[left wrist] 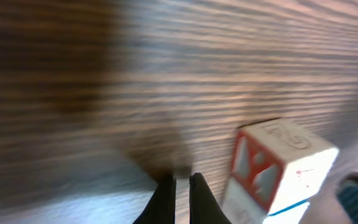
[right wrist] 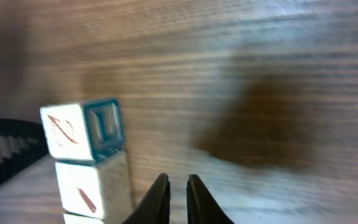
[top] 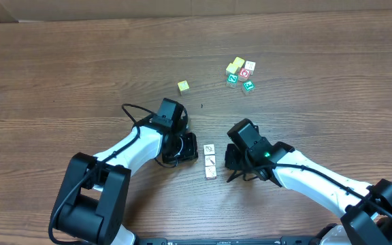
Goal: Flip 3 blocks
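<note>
Three small cream blocks lie in a short column between my arms: the far block (top: 209,148), the middle block (top: 210,161) and the near block (top: 211,173). My left gripper (top: 194,148) sits just left of the column, low over the table, its jaws shut on nothing (left wrist: 180,182). In the left wrist view a block (left wrist: 278,168) with a red face stands right of the fingertips. My right gripper (top: 228,159) is just right of the column, its jaws (right wrist: 178,182) shut but for a slim gap, empty. The right wrist view shows a blue-framed block (right wrist: 82,130) with another block (right wrist: 95,186) below it.
A plain yellow cube (top: 183,86) sits farther back on the wooden table (top: 60,82). A cluster of yellow, red and green letter cubes (top: 240,73) lies at the back right. A black cable (top: 133,112) loops beside the left arm.
</note>
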You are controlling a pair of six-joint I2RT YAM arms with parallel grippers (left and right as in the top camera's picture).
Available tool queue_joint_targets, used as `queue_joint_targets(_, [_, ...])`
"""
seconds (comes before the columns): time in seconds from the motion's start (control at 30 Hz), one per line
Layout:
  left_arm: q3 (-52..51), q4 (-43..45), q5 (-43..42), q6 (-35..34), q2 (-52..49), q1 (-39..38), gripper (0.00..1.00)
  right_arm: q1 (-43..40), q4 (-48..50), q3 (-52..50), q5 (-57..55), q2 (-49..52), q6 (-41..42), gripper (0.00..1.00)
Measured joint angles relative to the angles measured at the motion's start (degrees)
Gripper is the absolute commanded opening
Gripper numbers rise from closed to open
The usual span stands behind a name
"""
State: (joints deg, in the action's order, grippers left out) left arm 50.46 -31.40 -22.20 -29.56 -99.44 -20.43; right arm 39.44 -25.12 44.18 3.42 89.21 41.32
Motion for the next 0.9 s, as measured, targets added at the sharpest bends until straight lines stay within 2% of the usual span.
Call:
queue_joint_targets(0.1, [2.97, -5.7, 4.81, 0.17, 0.72, 0.74, 0.04, -1.86, -8.81, 3.98, 0.02, 0.07, -2.78, 0.29])
queue_joint_targets(0.13, [4.33, -7.76, 6.97, 0.17, 1.6, 1.14, 0.05, -3.15, -11.47, 6.1, -0.02, 0.07, -4.04, 0.38])
queue_joint_targets(0.17, [5.53, -9.29, 8.92, 0.17, 2.62, 1.51, 0.1, -4.39, -13.51, 8.09, 0.02, 0.07, -5.29, 0.46])
queue_joint_targets(0.2, [7.02, -10.97, 11.19, 0.22, 4.02, 1.99, 0.22, -5.99, -15.19, 10.43, -0.07, 0.07, -6.58, 0.55])
queue_joint_targets(0.23, [8.04, -12.07, 12.87, 0.26, 5.16, 2.34, 0.4, -7.87, -16.59, 12.85, -0.26, 0.07, -7.85, 0.69])
queue_joint_targets(0.3, [10.82, -14.67, 16.92, 0.87, 8.07, 3.52, 0.66, -10.29, -17.57, 15.37, -0.44, 0.04, -9.84, 0.88])
queue_joint_targets(0.33, [11.98, -15.65, 18.53, 0.98, 9.25, 4.15, 0.91, -11.26, -17.62, 16.04, -0.46, 0.04, -10.82, 1.0])
queue_joint_targets(0.37, [12.87, -16.26, 19.91, 1.03, 10.16, 4.76, 1.0, -12.61, -17.64, 16.68, -0.52, 0.04, -11.72, 1.0])
queue_joint_targets(0.63, [14.58, -18.18, 25.11, 1.05, 11.91, 9.33, 1.0, -20.02, -19.93, 16.94, -4.31, 0.04, -18.91, 1.0])
queue_joint_targets(0.9, [14.58, -18.14, 25.73, 1.05, 11.91, 9.29, 1.0, -21.27, -19.91, 16.94, -5.38, 0.04, -20.9, 1.0])
